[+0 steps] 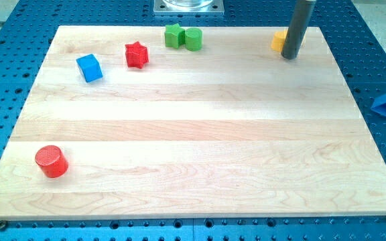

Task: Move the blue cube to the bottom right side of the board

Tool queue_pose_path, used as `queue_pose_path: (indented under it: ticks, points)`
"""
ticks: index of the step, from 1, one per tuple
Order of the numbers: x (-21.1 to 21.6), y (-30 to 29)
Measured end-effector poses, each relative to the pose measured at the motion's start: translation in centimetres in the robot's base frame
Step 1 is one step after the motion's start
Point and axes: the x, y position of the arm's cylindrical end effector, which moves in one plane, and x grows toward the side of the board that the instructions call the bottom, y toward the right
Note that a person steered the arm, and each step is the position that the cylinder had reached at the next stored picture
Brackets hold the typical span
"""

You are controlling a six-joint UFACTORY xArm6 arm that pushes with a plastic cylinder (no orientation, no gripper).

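- A pale wooden table fills most of the view, lying on a blue perforated base.
- The blue cube sits near the table's top-left corner, far from the bottom right where it is meant to go. It is untouched.
- My tip stands near the view's top right, touching or just beside a yellow block, whose shape is partly hidden behind the rod.
- My tip is well apart from the blue cube, with nearly the whole table width between them.
- There are no jaws: the arm ends in a plain dark rod, which holds nothing and can only push.
- A red star lies just right of the blue cube.
- Two green blocks sit touching each other at the top edge, in the middle.
- A red cylinder stands upright near the bottom-left corner.
- A blue triangular block rests off the table, on the base at the view's right.
- Judgement: the push has not started. My tip likely needs to get behind the cube's upper-left side, so a push sends it diagonally down and right; that path looks free of blocks.
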Motion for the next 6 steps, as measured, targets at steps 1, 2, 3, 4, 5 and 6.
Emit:
queue_pose_path:
  ticks: [1, 2, 3, 4, 5, 6]
  points:
    - [0.2, 0.0]
    - [0.2, -0.3]
    - [0.7, -2.5]
    - [2.9, -7.3]
    - [4.1, -10.9]
    - [9.0, -23.2]
